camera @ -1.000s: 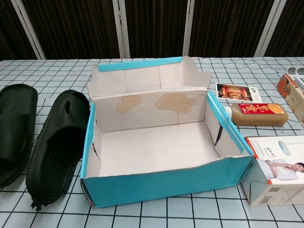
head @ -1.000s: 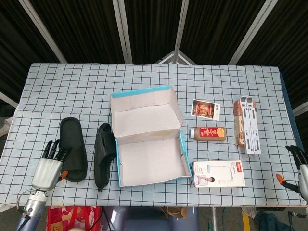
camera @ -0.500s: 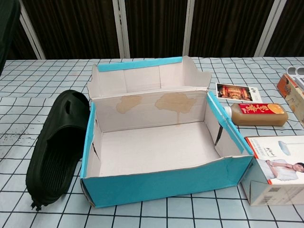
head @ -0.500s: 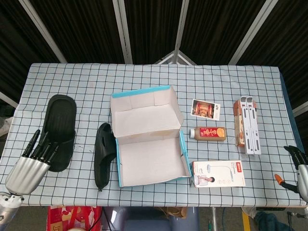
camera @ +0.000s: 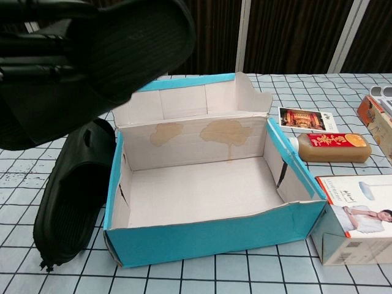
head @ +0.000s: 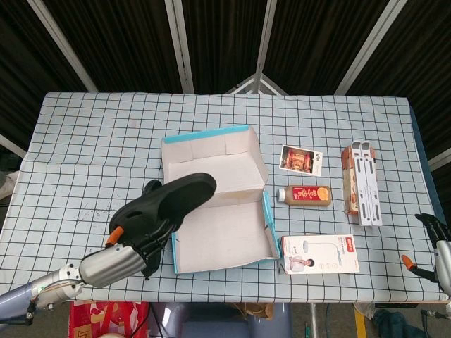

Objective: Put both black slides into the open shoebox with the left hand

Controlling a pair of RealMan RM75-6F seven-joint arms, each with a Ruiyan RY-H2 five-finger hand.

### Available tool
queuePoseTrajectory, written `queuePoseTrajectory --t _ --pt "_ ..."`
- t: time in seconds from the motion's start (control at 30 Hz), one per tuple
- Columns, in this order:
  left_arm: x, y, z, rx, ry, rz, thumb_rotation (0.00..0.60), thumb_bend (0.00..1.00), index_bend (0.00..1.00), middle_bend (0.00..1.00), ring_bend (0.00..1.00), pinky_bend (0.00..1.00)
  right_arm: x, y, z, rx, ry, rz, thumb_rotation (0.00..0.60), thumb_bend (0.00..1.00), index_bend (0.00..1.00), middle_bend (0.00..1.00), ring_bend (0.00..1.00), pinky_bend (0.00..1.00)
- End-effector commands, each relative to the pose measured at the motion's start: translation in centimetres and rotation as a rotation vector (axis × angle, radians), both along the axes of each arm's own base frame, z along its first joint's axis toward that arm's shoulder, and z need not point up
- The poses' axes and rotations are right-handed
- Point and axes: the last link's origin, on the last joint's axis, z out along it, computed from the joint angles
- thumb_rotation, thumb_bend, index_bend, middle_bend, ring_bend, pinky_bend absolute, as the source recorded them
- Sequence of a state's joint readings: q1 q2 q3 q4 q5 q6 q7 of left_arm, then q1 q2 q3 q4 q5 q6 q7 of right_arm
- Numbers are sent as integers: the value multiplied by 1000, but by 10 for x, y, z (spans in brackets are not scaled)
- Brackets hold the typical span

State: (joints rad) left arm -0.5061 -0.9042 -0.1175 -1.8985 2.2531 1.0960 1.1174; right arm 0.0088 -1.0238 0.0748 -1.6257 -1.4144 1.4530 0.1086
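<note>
Left hand (head: 116, 264) gripping slide (head: 165, 204), fingers mostly hidden; carrying toward shoebox (head: 264, 215) at 3 o'clock. Holding it raised, clearing left wall.

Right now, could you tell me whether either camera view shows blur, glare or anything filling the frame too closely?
Chest view: the lifted slide looms close to the lens at upper left, soft and nearly featureless; the shoebox is sharp. Head view: evenly lit, no glare, the slide and left robot hand reasonably crisp.
</note>
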Motion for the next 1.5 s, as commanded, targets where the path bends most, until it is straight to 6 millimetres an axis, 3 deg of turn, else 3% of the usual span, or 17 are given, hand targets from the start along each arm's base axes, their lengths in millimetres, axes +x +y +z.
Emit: queuePoseTrajectory --t 0.03,0.3,0.4,0.7,1.07,1.5 --pt "36 6 -3 40 152 -149 600 483 294 419 29 43 0 0 0 2 -2 0 600 233 172 165 219 218" --pt "84 23 -25 27 260 -210 600 485 295 418 29 48 -1 0 0 9 -11 2 600 234 172 165 219 217" --pt "91 29 -35 8 281 -218 600 486 295 419 29 48 -2 1 2 -2 -14 -1 600 234 172 165 219 218" --pt "81 50 -56 -20 272 -165 600 491 298 424 31 48 -4 1 4 -5 -25 -6 600 234 172 165 219 218" --pt "61 60 -73 -32 295 -153 600 501 301 428 45 48 -5 -1 3 -1 -20 -11 600 233 172 165 219 218" --pt "63 65 -86 -44 294 -162 600 501 306 428 45 48 -6 0 3 1 -21 -14 600 234 172 165 219 218"
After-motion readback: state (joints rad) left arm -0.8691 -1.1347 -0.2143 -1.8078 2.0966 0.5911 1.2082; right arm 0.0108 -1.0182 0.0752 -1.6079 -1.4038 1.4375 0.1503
